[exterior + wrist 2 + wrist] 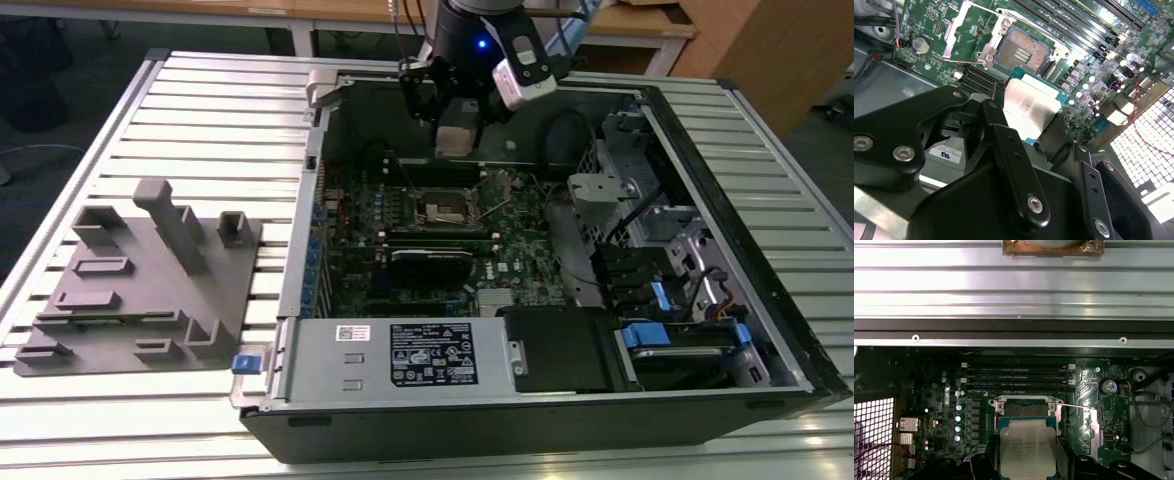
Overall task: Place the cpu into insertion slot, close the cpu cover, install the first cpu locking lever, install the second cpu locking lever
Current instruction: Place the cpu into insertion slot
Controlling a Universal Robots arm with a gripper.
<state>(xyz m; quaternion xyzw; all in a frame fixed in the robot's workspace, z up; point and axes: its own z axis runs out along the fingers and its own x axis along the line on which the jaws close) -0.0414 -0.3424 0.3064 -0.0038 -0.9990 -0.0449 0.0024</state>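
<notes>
My gripper (454,138) hangs above the back part of the open computer case and is shut on the cpu (1030,106), a flat square chip with a silver top on a green base. In both wrist views the black fingers (1004,135) clamp the cpu (1028,449) from two sides. The insertion slot (1021,50) lies open on the green board, its dark centre bare, a little way below and ahead of the held chip. It is also visible from outside (447,208), below the chip (1026,407). The cpu cover (970,31) is flipped up beside the slot.
Long black memory slots (1019,375) run next to the socket. The case walls (310,200) ring the board, with a drive cage (667,250) at the exterior view's right and a metal box (400,355) in front. A grey fixture (147,270) sits on the slatted table (200,100).
</notes>
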